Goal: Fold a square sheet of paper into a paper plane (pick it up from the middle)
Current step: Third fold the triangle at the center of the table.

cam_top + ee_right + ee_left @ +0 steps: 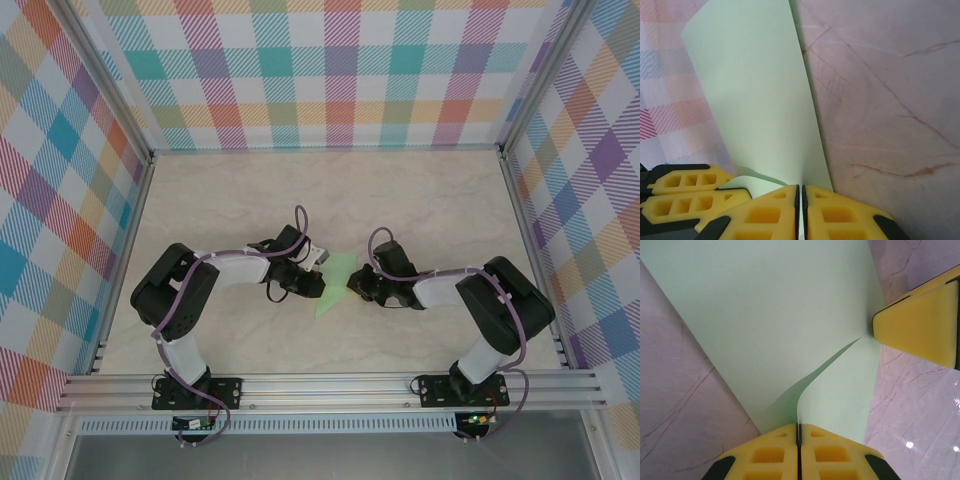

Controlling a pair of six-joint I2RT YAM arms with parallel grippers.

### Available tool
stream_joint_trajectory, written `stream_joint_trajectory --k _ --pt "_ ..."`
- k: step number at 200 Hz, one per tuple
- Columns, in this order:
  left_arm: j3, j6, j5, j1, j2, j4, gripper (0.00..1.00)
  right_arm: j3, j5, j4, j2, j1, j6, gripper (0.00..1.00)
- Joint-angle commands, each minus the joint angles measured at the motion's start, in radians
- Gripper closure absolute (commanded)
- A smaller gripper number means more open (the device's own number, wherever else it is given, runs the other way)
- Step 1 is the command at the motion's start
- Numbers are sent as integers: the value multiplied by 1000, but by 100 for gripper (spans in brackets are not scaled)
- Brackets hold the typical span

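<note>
The marbled table (430, 200) carries the green paper (336, 283) at its middle, between the two arms, partly folded and with one part raised off the surface. The left gripper (799, 427) is clamped on one edge and the right gripper (801, 189) is partly open at another. For a clean crease, I judge they should pull the paper taut with its edges aligned. No writing is readable.

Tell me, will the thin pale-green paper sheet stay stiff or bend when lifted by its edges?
Probably floppy: the thin pale-green paper sheet bows in a curve at the left gripper. Likely very light: the left gripper holds part of it raised by an edge pinch. It may crease if pulled.
</note>
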Motion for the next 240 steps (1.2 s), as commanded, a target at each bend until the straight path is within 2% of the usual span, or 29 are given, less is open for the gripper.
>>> stream_joint_trajectory --k 1,19,42,103,138,161,181,209,240 --pt "-29 23 -57 -3 67 -89 93 37 -37 -67 -79 -29 -45 87" --pt "-28 22 -54 -3 70 -89 93 48 -35 -108 -111 -50 -82 86" --pt "-27 22 -54 -3 74 -89 93 38 -77 -71 -99 -64 -82 86" --pt "-27 23 -53 -3 74 -88 93 46 -155 16 24 -63 -71 87" --pt "-27 22 -55 -3 74 -89 93 29 -103 -16 64 -64 -75 87" --pt "-29 20 -56 -2 73 -88 93 51 -47 -117 35 -61 -115 87" --pt "-30 21 -54 -3 72 -88 93 72 -51 -166 -38 -61 -149 86" --pt "-28 20 -52 -3 71 -89 93 90 -92 -174 -114 -61 -166 85" --pt "-27 19 -52 -3 73 -89 93 105 -118 -146 -86 -33 -148 86"
